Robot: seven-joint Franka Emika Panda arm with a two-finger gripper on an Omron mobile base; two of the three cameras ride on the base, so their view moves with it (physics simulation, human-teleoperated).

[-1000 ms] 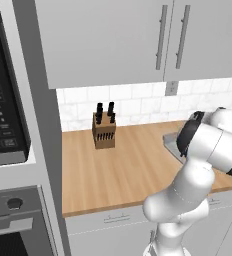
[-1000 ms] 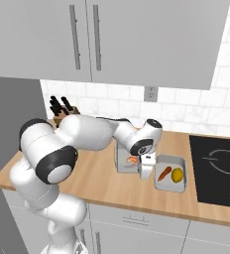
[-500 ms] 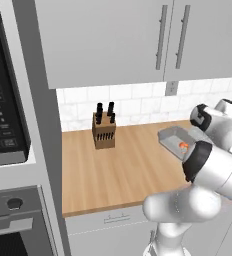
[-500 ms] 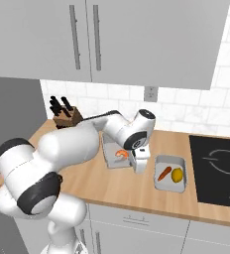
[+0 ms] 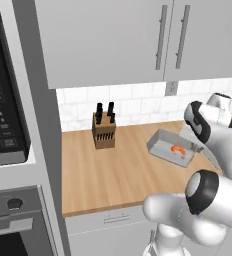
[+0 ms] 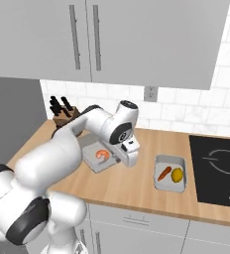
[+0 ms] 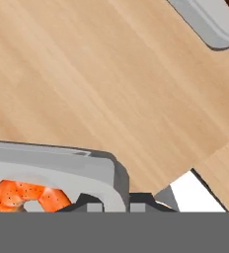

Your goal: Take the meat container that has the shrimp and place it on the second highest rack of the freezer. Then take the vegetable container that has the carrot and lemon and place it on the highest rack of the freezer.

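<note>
My end effector [image 7: 117,201] is clamped on one wall of the meat container [image 6: 103,158], its fingertips [image 7: 89,202] pinching the rim in the hand view with the shrimp [image 7: 25,195] just beside them. In the left base view the tub hangs tilted above the counter [image 5: 113,175], clear of the wood, right of the knife block [image 5: 104,131]. The vegetable container [image 6: 170,173], with its carrot [image 6: 164,173] and lemon [image 6: 177,174], sits flat on the counter to the right, near the cooktop [image 6: 216,168]. I judge I am in the first step: the shrimp tub is lifted and needs carrying to the freezer's second highest rack. The next move calls for levelling the tub so the shrimp doesn't slide out, then swinging towards the freezer while keeping my grip on the thin wall.
</note>
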